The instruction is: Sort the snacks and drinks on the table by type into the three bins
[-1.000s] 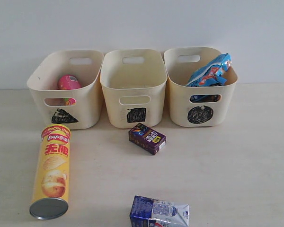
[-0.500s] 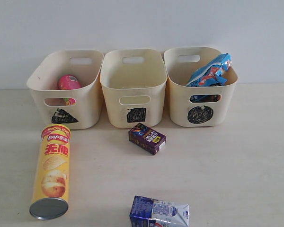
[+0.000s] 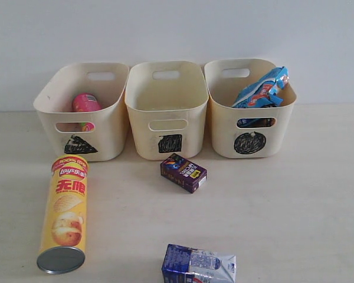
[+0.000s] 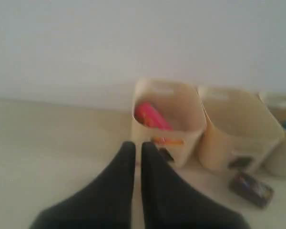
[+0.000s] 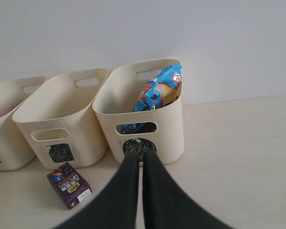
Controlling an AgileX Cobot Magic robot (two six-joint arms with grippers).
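Exterior view: three items unsorted, both grippers empty

Findings. The left gripper [image 4: 137, 144] has its black fingers pressed together with nothing between them. The right gripper [image 5: 141, 155] is likewise closed and empty. Neither shows in the exterior view.

Directly ahead of the left fingertips stands the triangle bin [image 3: 106, 138], holding the pink chip tube [image 3: 85, 103]. Directly ahead of the right fingertips stands the circle bin [image 3: 224, 132], with the blue foil bag [image 3: 262, 88] leaning out of it. The square bin [image 3: 141, 132] shows no contents.

The purple drink box [image 3: 183, 173] lies on the table [image 3: 295, 206], short of the square bin and off the right fingers toward the left arm's side. The yellow Lay's tube [image 3: 63, 218] and the blue-and-white carton [image 3: 199, 265] lie flat, neither visible from either wrist.

Assessment. No pick is under way. The yellow tube looks nearest to the left gripper.

Recommendation. Open the fingers fully before descending. Close across the box's narrow sides and lift clear of the rim before release. The tube may roll, so grip it at mid-length.
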